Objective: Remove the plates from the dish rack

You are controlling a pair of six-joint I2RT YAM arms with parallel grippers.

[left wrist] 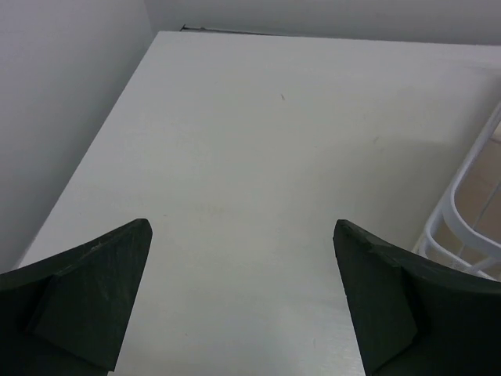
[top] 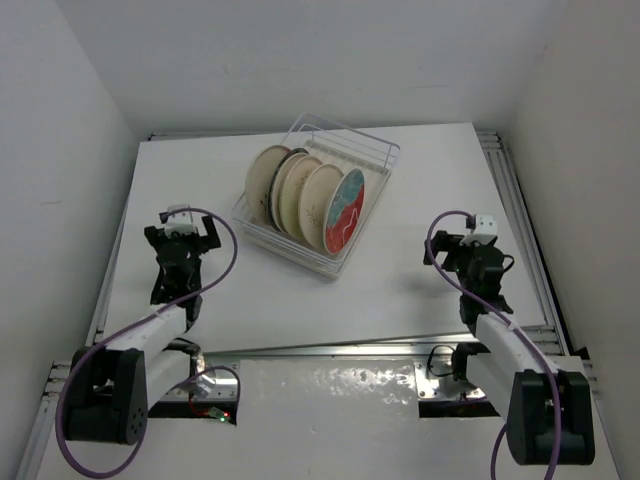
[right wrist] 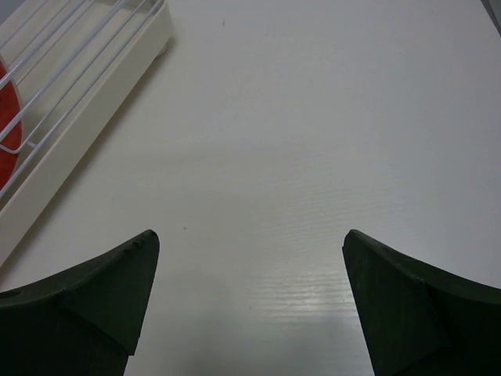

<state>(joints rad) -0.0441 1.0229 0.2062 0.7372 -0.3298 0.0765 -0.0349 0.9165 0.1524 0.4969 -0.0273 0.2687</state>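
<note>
The clear dish rack (top: 375, 150) stands at the back middle of the table, turned at an angle. Several plates stand on edge in it: a red-and-teal one (top: 346, 208) in front, cream ones (top: 270, 178) behind. My left gripper (top: 180, 228) is open and empty, left of the rack and apart from it. My right gripper (top: 478, 238) is open and empty, right of the rack. The left wrist view shows white rack wires (left wrist: 462, 215) at its right edge. The right wrist view shows the rack's corner (right wrist: 94, 86) and a red plate edge (right wrist: 6, 110) at upper left.
White walls close in the table (top: 430, 270) on the left, back and right. A metal rail (top: 520, 215) runs along the table's right edge. The arm bases and purple cables (top: 215, 265) sit at the near edge.
</note>
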